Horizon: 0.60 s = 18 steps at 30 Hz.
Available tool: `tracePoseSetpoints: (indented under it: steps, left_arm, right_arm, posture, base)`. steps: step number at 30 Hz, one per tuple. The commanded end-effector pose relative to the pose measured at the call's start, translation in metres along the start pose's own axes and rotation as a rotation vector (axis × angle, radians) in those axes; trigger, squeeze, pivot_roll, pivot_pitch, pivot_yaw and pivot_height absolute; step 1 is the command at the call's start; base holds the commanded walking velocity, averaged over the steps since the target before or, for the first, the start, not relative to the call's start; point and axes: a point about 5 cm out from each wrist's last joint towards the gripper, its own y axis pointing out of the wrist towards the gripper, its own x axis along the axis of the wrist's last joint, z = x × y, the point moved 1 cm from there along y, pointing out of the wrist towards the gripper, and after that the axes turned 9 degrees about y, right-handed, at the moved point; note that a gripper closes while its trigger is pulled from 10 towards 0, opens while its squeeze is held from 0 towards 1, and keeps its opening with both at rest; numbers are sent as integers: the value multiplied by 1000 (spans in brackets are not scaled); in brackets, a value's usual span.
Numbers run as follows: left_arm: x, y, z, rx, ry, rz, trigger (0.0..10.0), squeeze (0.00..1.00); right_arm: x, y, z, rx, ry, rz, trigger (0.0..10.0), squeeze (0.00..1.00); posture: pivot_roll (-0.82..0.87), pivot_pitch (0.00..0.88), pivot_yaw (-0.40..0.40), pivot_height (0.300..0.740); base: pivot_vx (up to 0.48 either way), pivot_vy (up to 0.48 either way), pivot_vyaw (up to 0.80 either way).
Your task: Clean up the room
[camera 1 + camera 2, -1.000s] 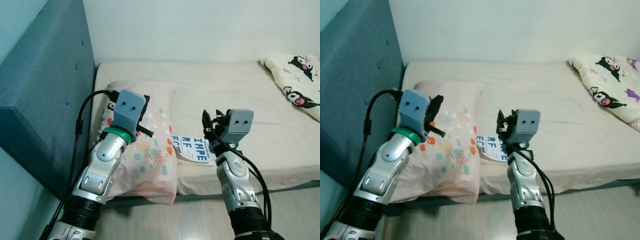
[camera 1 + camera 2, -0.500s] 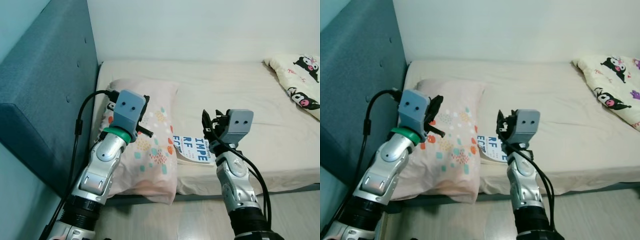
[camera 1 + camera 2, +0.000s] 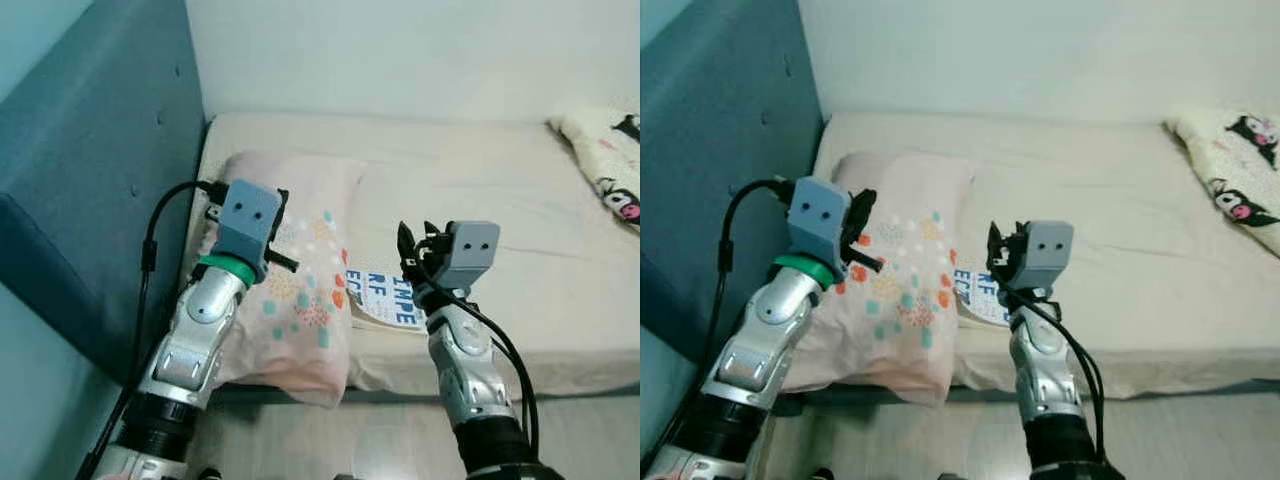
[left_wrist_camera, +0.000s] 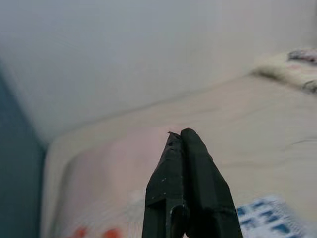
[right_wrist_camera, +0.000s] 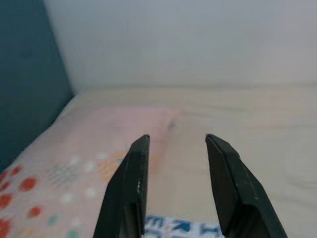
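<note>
Right wrist view: we see our right gripper fingers apart above the book; left gripper fingers together, empty.

The book is half covered: the pillow overlaps its 9 o'clock edge and the right arm hides its 3 o'clock side, so the title reads only in part. The printed blanket at 3 o'clock is cut by the frame edge. In the left wrist view the pillow is blurred.
</note>
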Motion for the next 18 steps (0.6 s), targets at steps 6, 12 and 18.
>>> tracePoseSetpoints:
  steps: [6,12,18]
  left_arm:
    - [-8,-4,2,3,11,31,10000,0]
    - [-8,-3,3,0,8,31,10000,0]
    - [-10,-3,2,-4,-7,50,10000,0]
  right_arm:
    - [-4,-2,3,9,2,10,10000,0]
    - [-3,-1,3,8,-2,9,10000,0]
    - [-4,-1,3,4,5,16,10000,0]
  posture:
    - [-5,22,-9,722]
    - [-6,20,-7,722]
    - [-6,16,-5,722]
  base:
    - [0,-480,0]
    - [0,-396,0]
    - [0,-120,-338]
